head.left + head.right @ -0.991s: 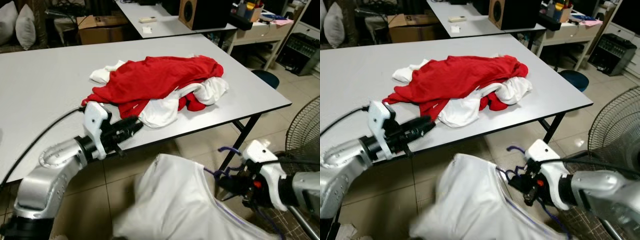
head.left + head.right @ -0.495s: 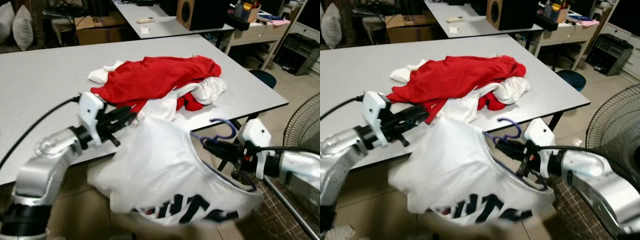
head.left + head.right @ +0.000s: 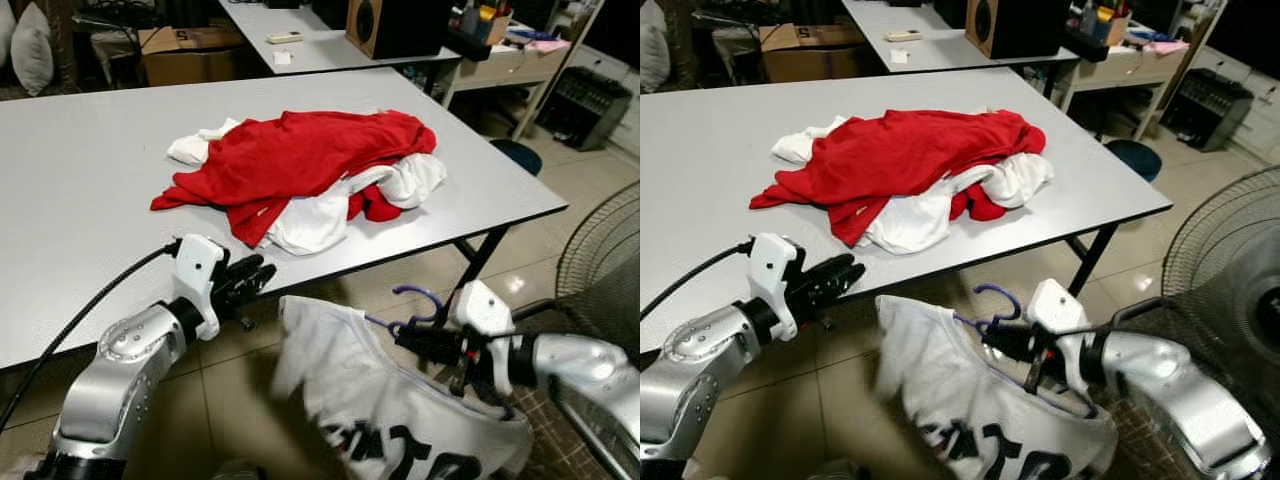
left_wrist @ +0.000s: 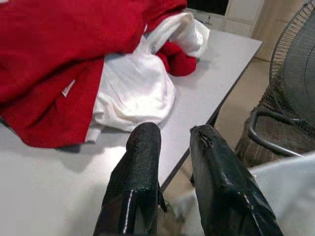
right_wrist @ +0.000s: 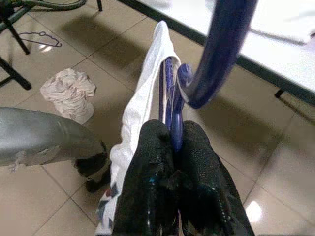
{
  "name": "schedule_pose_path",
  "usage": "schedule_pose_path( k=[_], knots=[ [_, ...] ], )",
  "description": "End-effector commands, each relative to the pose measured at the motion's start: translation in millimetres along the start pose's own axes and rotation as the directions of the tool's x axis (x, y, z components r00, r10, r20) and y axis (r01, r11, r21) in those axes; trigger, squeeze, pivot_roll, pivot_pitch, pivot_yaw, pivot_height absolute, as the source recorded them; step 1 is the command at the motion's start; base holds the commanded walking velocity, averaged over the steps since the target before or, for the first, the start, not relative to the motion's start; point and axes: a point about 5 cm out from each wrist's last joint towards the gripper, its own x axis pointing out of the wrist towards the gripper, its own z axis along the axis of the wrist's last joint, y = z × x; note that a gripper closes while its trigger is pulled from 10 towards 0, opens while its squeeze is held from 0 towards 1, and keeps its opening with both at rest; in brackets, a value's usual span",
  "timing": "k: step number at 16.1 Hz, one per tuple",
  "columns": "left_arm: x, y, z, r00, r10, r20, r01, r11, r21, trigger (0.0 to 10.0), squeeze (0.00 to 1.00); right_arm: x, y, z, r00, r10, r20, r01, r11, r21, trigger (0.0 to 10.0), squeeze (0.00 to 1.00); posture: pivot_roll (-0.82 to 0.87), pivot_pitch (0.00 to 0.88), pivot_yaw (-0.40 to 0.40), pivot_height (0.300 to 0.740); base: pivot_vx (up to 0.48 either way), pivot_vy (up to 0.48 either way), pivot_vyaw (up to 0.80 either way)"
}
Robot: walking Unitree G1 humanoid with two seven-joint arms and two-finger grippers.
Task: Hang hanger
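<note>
Lower right, our right hand (image 3: 405,338) clamps the blue hanger (image 3: 415,308), its shirt (image 3: 400,420) drooping floorward. Lower left, our left hand (image 3: 262,275) reaches level, fingers narrowly parted, empty, beside the counter (image 3: 80,200) edge.

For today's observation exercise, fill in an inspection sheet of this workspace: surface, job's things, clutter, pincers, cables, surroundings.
Surface: grey table, with a bare stretch at its near edge.
Job's things: blue hanger carrying a white printed shirt, hanging over the floor beside the table.
Clutter: heap of red and white clothes on the table; crumpled cloth on the floor.
Pincers: right pincer shut on the hanger's neck; left pincer open, holding nothing, at the table edge.
Cables: black cable running along the left arm.
Surroundings: standing fan to the right, speaker on a rear table, tiled floor.
</note>
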Motion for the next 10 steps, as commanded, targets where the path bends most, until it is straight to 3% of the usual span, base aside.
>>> schedule_pose_path(
  k=[1, 10],
  knots=[
    [0.1, -2.6, 0.9, 1.0, -0.002, -0.006, 0.002, 1.0, 0.028, 10.0, 0.0, -3.2, -4.6, 3.0, 1.0, -0.03, 0.005, 0.03, 0.999, -0.032, 10.0, 0.0, 0.02, 0.0, -0.068, 0.74, -0.319, 0.0, 0.0],
    [5.3, -5.4, 5.7, 1.0, -0.02, -0.012, 0.021, 0.998, 0.064, 10.0, 0.0, -3.2, -6.0, 4.0, 0.998, -0.066, 0.012, 0.066, 0.996, -0.062, 10.0, 0.0, 0.01, 0.0, -0.033, 0.74, -0.36, 0.0, 0.0]
  ],
)
